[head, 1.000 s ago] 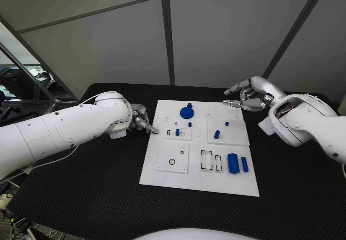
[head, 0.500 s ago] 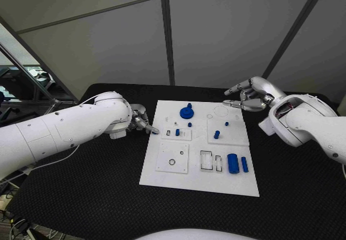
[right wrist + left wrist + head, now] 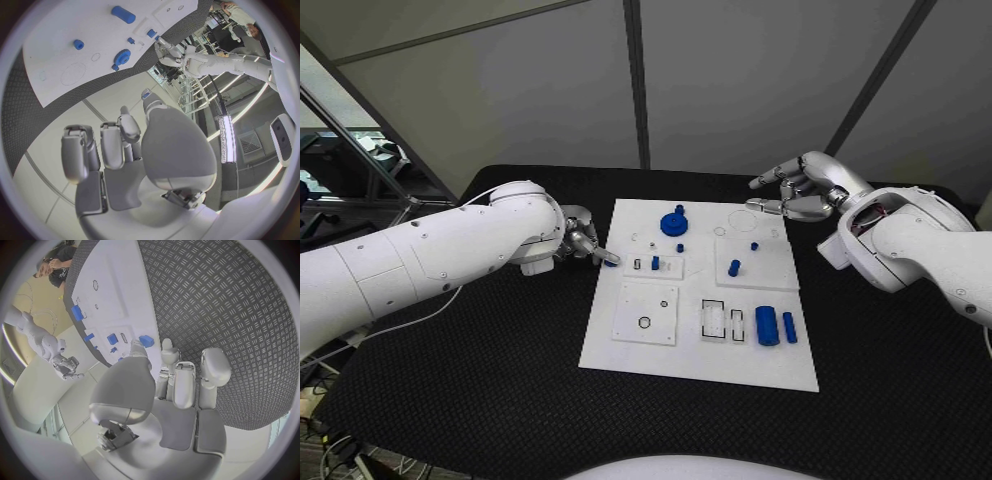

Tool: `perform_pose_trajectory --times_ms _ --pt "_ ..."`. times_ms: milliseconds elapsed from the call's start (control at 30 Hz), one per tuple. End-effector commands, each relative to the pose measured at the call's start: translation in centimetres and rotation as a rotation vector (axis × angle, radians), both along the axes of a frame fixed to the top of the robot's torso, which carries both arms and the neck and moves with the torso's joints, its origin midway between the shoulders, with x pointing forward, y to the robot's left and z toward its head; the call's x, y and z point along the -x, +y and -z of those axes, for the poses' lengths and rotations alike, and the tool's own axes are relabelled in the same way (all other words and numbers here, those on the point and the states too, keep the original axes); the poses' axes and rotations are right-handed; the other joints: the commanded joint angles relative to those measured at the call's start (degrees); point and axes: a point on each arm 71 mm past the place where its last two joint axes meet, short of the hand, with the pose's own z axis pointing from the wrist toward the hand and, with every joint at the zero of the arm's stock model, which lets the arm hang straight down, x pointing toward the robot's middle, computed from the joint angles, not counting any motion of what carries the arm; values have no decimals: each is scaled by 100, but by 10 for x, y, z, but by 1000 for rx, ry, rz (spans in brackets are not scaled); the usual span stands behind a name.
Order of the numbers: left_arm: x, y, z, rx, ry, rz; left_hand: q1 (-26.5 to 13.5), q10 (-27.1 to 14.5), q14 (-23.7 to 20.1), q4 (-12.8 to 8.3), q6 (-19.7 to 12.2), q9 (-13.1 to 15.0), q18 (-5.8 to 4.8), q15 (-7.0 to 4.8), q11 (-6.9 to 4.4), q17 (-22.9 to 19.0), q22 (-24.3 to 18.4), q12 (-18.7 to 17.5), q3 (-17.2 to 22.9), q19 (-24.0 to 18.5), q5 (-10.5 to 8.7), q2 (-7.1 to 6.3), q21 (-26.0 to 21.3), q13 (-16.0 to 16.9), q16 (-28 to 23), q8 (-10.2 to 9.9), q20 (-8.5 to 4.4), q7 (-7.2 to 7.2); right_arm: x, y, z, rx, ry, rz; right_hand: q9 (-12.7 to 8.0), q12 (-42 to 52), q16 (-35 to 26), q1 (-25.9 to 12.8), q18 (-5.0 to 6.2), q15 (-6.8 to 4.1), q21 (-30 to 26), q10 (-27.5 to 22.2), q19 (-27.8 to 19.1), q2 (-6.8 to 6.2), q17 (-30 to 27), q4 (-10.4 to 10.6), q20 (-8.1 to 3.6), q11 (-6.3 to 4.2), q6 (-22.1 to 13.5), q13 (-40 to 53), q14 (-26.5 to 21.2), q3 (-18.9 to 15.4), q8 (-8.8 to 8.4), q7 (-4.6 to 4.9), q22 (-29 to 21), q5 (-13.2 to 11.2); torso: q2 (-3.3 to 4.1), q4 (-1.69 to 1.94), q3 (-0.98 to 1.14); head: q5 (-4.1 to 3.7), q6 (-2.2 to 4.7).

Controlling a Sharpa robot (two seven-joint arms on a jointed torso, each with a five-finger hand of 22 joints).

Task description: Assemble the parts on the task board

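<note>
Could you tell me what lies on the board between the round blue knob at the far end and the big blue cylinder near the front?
In the head view, between the knob and the cylinder on the board, a small blue peg stands on a raised white tile.

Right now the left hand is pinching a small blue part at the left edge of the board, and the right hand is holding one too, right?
No. In the head view the left hand is over a small blue part at the task board edge, not yet pinching it, and the right hand holds nothing.

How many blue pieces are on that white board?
9: a gear and a small piece at the far edge, four small pegs in the middle, two cylinders right, one part by the left hand. More may be hidden.
</note>
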Motion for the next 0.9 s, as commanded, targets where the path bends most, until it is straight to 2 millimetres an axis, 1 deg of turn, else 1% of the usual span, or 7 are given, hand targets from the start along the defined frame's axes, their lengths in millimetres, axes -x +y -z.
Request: perform_pose_trajectory --times_ms 33,100,200,467,667,833,900 --pt "2 1 8 -24 39 -4 26 -42 354 29 -143 -805 -55 54 -8 762 6 21 33 17 15 -31 -21 5 -7 -7 38 133 0 1 -1 0 -3 -9 -7 17 -13 -41 20 -39 -3 2 364 11 7 14 -24 -17 38 4 245 10 -36 6 1128 -35 -3 0 7 -2 1" --pt "2 0 8 -26 44 -2 78 -42 354 16 -138 -825 -55 53 -8 764 8 27 66 17 14 -4 -23 5 -4 2 39 132 0 1 -1 1 -3 -9 -7 17 -13 -41 20 -39 -3 2 364 11 7 14 -24 -17 38 4 245 10 -36 6 1128 -35 -4 0 7 -2 0" --pt "2 -1 9 -29 51 2 221 -39 356 -37 -125 -868 -55 52 -11 771 18 49 129 20 14 91 -22 9 4 24 38 129 0 1 -1 1 -3 -9 -7 17 -13 -41 20 -39 -3 2 364 11 7 14 -24 -17 38 4 245 10 -36 6 1128 -35 -5 -2 6 -6 -5" --pt "0 -2 10 -36 64 5 473 -40 358 -192 -110 -964 -55 52 -13 783 33 79 196 20 17 270 -28 8 19 73 38 129 1 1 -1 1 -2 -7 -7 18 -11 -41 20 -39 -4 2 364 13 10 13 -24 -18 38 4 246 11 -36 5 1128 -34 -5 -3 4 -26 -8" --pt "-1 -4 10 -36 67 10 653 -29 363 -328 -89 -1036 -56 47 -19 797 50 111 289 27 22 516 -28 6 37 119 36 126 1 1 -1 1 -2 -8 -7 21 -10 -40 20 -39 -2 4 365 15 12 12 -24 -18 39 7 246 12 -36 5 1129 -34 -6 -1 4 -24 -12" --pt "-1 -6 11 -34 70 18 921 -43 368 -564 -104 -1116 -58 45 -23 813 69 94 409 32 38 730 -24 -22 56 137 34 129 1 1 -1 1 -2 -8 -7 21 -10 -40 20 -39 -2 4 365 15 12 12 -24 -18 39 7 246 12 -36 5 1129 -34 -8 2 4 -18 -11" --pt "-1 -6 11 -33 72 21 1077 -61 368 -688 -127 -1160 -57 40 -30 813 73 70 487 30 204 832 -27 -43 58 129 31 124 0 1 -1 2 -2 -8 -7 21 -10 -40 20 -39 -2 4 365 15 12 12 -24 -18 39 7 246 12 -36 5 1129 -34 -8 3 4 -15 -11"
